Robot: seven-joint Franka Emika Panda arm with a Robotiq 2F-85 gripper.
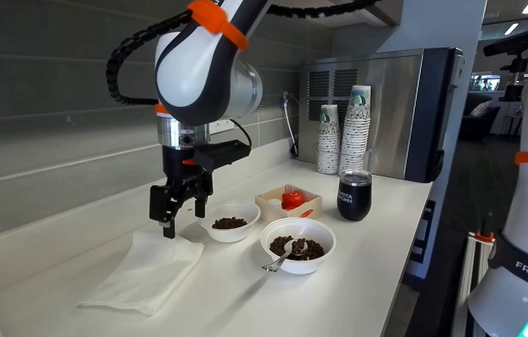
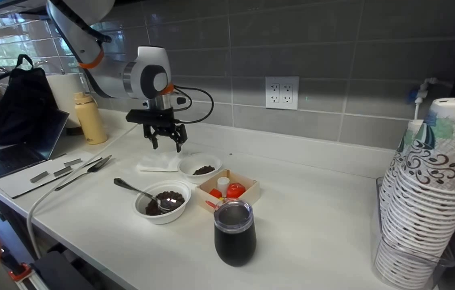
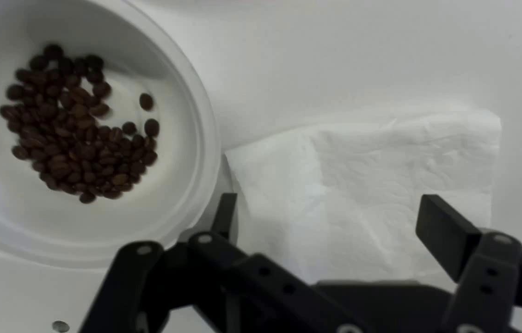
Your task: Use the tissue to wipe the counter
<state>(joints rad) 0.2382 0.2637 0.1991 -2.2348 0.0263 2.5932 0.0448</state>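
White and smooth, the surface [image 1: 352,281] carries everything here. Over it bends the robot arm [image 1: 193,70]. Next in size, the tissue [image 1: 147,276] lies folded and lightly rumpled on the surface, at seven o'clock from the pincer [image 1: 184,221] in an exterior view. The pincer hovers above one end of it with fingers [image 3: 445,236] well apart and nothing between them, so I judge the wipe not yet begun. Trouble could start at the bowl [image 3: 187,138]: in the wrist view it sits at ten o'clock from the pincer, its rim just beside one fingertip. A straight descent might clip that rim and tip the bowl. Going too low could jam the fingertips against the surface; stopping too high may let thin paper slip. A second bowl [image 1: 308,267], about three o'clock from the pincer in an exterior view, holds a spoon [image 1: 286,256] whose handle juts past the rim; a broad wipe might hook it. Smallest, the beans [image 3: 87,152] would then scatter where cleaning is wanted.
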